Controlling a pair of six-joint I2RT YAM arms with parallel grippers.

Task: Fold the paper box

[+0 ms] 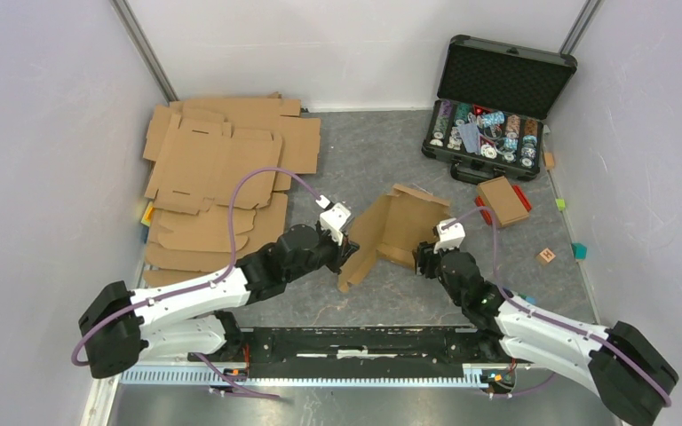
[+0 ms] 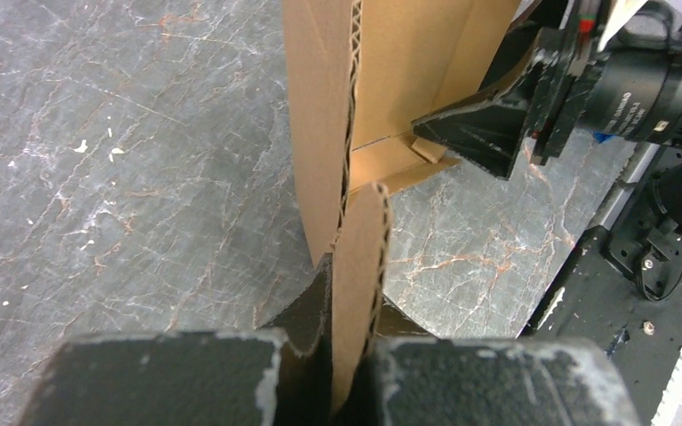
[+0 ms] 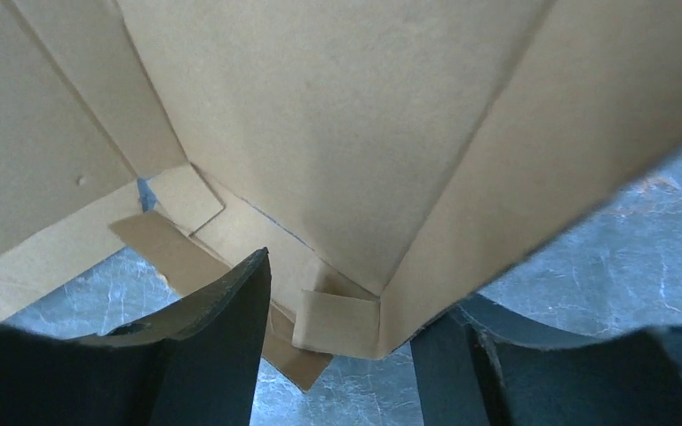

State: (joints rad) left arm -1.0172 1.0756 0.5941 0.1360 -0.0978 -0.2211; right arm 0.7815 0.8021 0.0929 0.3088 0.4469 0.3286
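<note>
The tabletop (image 1: 382,142) is grey with pale lines like stone; a pile of flat cardboard sheets (image 1: 222,169) lies at the far left; an open black case (image 1: 506,75) full of chips (image 1: 488,129) sits at the far right; a small brown box (image 1: 503,200), a wooden block (image 1: 547,256), a green cube (image 1: 560,203) and a blue cube (image 1: 579,251) lie near it; the half-folded paper box (image 1: 400,226) stands in the middle.

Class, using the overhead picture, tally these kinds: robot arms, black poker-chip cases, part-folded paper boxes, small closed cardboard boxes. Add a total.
2 robot arms: left arm, right arm
1 black poker-chip case
1 part-folded paper box
1 small closed cardboard box
Total: 5
</note>
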